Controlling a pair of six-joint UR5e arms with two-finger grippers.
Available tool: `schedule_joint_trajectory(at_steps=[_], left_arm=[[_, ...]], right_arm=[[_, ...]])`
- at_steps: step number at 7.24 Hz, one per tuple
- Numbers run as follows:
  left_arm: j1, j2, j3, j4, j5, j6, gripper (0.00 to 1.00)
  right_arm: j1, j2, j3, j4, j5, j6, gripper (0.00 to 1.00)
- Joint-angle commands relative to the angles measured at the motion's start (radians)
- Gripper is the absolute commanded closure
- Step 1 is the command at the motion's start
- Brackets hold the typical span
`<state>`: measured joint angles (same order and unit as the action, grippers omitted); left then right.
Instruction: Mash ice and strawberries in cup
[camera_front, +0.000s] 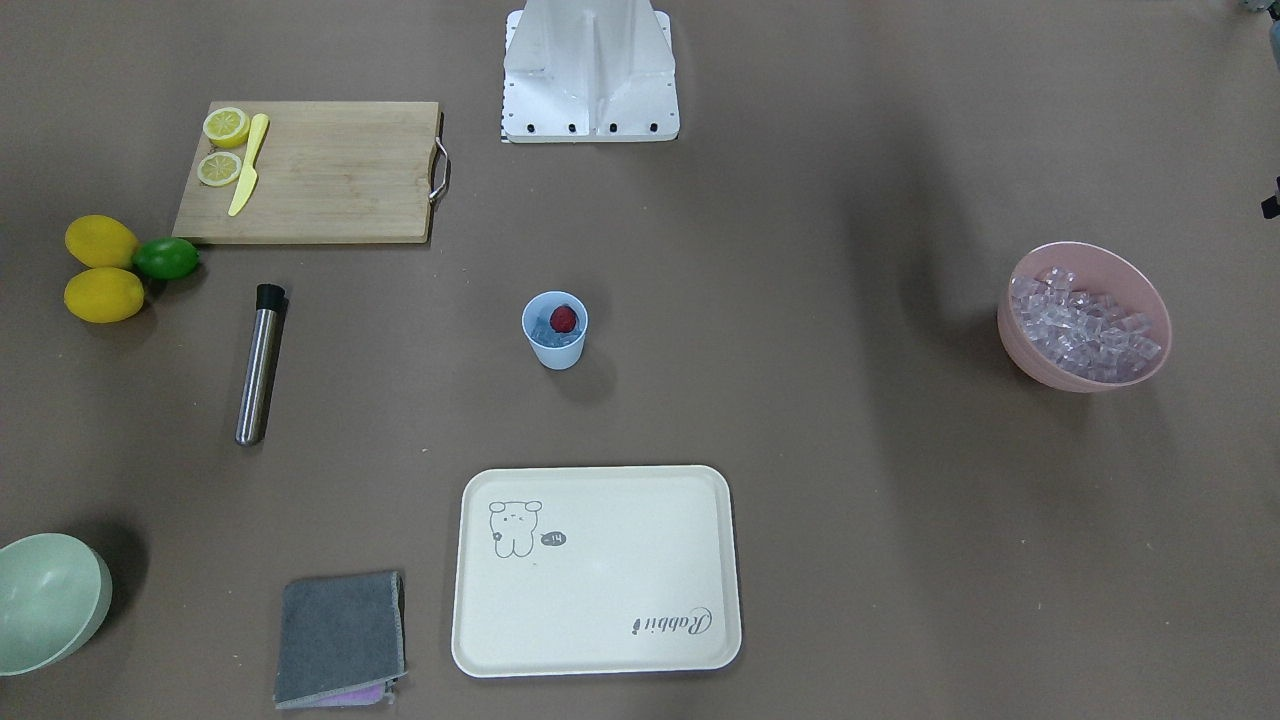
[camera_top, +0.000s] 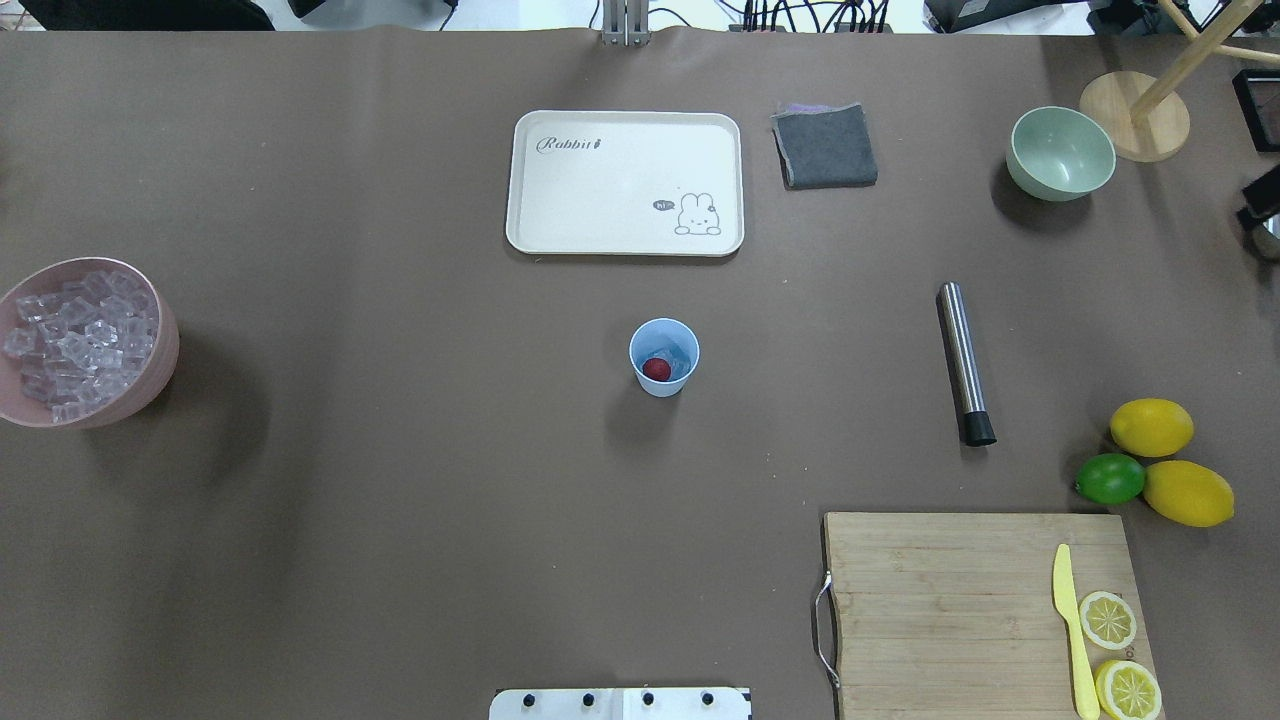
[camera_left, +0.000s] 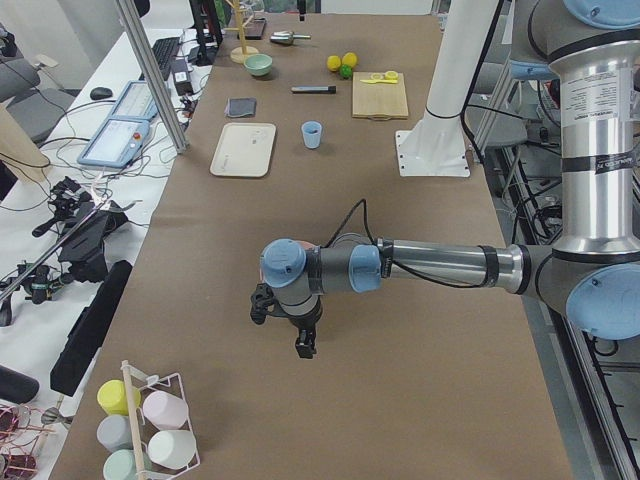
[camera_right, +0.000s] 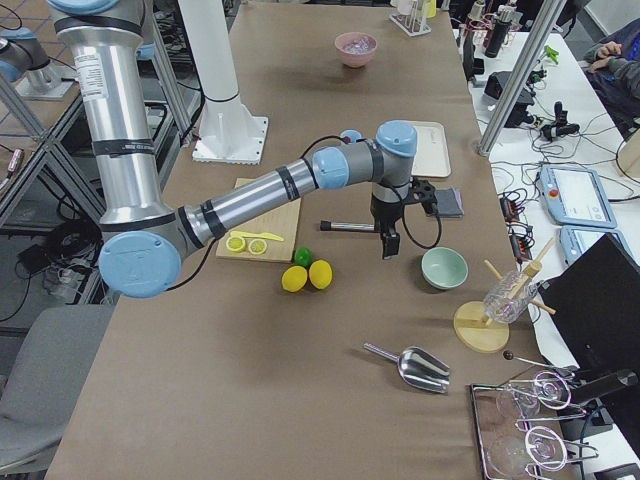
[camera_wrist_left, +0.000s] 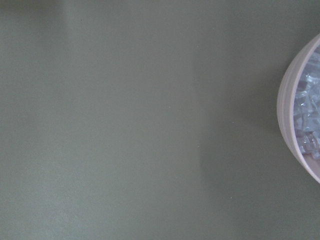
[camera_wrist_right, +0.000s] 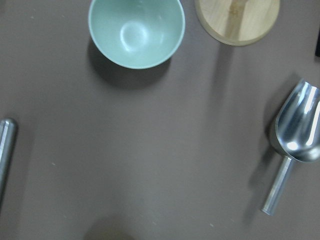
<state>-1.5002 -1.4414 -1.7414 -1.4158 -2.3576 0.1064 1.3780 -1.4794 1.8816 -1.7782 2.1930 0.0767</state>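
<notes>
The light-blue cup (camera_front: 554, 345) (camera_top: 664, 380) stands upright mid-table. Inside it lies a red strawberry (camera_front: 564, 319) (camera_top: 656, 369) on a few clear ice cubes (camera_front: 543, 332). More ice (camera_front: 1085, 322) (camera_top: 75, 335) (camera_wrist_left: 310, 107) fills the pink bowl (camera_front: 1040, 365) (camera_top: 160, 375). A steel muddler (camera_front: 258, 365) (camera_top: 963, 355) lies flat on the table. My left gripper (camera_left: 304, 347) hangs above the table near the pink bowl, and my right gripper (camera_right: 388, 243) hangs near the green bowl. Both show only in the side views, and both are open.
A cream tray (camera_front: 600, 655) (camera_top: 625, 245), a grey cloth (camera_front: 340, 635), a pale green bowl (camera_front: 45, 600) (camera_wrist_right: 136, 32), a cutting board (camera_front: 330, 170) with lemon halves and a yellow knife, two lemons and a lime (camera_front: 166, 258), a metal scoop (camera_wrist_right: 295, 140), a wooden stand (camera_top: 1135, 115).
</notes>
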Motion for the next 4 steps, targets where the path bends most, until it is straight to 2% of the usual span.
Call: schedule_joint_trajectory(at_steps=[1, 2, 4], left_arm=[[0.0, 0.006, 0.0, -0.014, 0.0, 0.001, 0.01], [0.0, 0.006, -0.003, -0.015, 0.0, 0.001, 0.01], [0.0, 0.006, -0.003, -0.023, -0.002, 0.001, 0.01]], right_arm=[[0.152, -0.163, -0.004, 0.005, -0.008, -0.191, 0.0], [0.163, -0.217, -0.024, 0.005, -0.001, -0.195, 0.0], [0.164, -0.248, -0.038, 0.0, 0.005, -0.172, 0.0]])
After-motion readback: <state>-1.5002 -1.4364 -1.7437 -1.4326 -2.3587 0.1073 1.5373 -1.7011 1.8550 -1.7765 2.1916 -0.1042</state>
